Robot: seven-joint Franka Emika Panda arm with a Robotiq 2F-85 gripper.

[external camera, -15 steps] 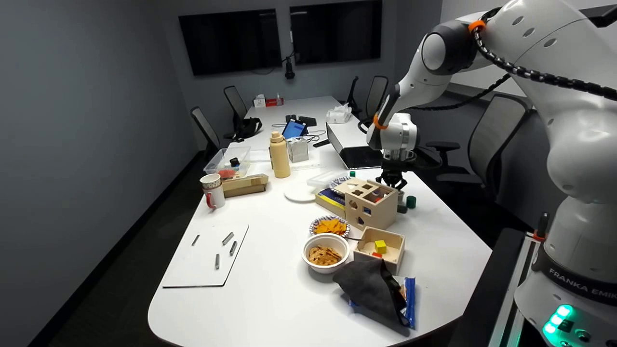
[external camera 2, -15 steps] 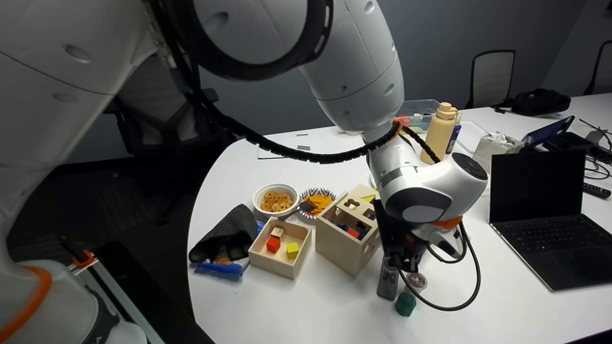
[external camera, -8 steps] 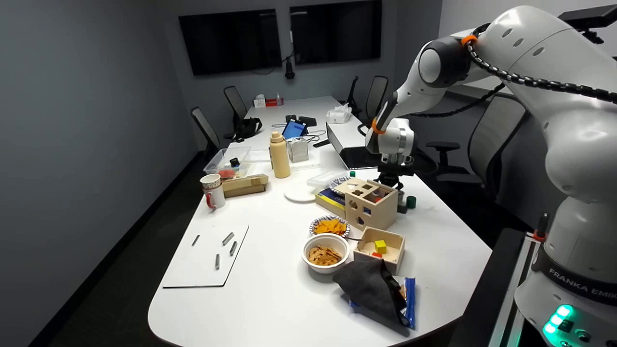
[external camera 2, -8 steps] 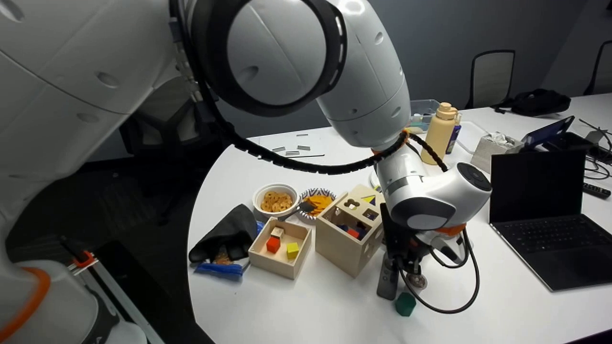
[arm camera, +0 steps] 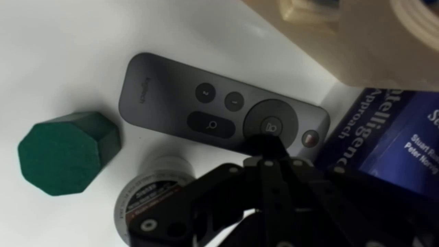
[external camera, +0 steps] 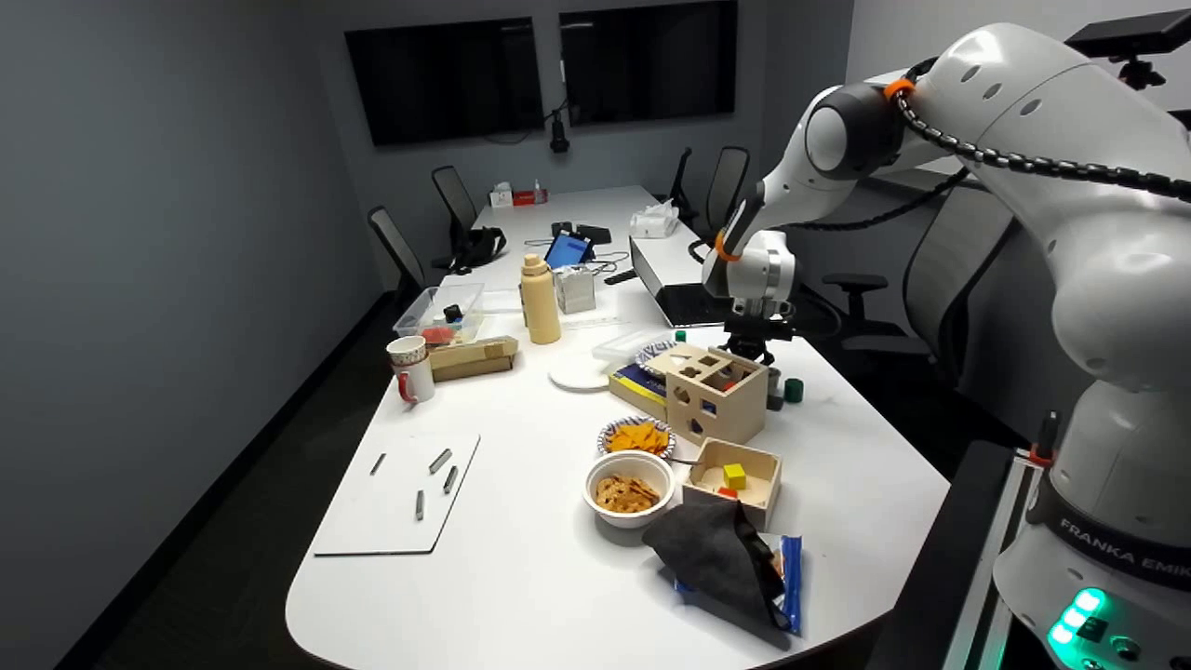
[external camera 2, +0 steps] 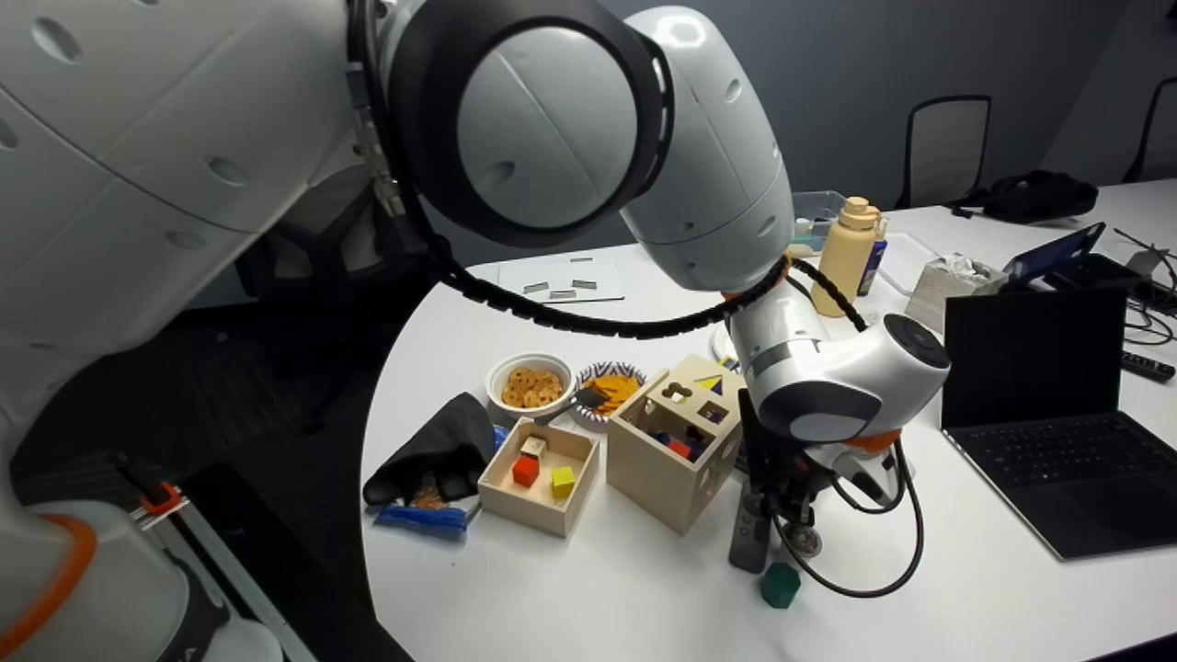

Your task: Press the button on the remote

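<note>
The gripper [arm camera: 267, 144], fingers pressed together, has come lower over the remote [arm camera: 219, 106]; in the wrist view its tips overlap the right-hand dial [arm camera: 271, 120], so pressing seems next

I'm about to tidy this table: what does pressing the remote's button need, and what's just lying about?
For the job: Logitech remote; gripper.

Just lying about: green octagonal block; Keurig pod; blue book; wooden shape sorter; cookies; tan bottle; laptop.

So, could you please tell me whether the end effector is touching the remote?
Cannot tell: in the wrist view, the end effector covers part of the remote, so any contact or gap there is hidden.
</note>
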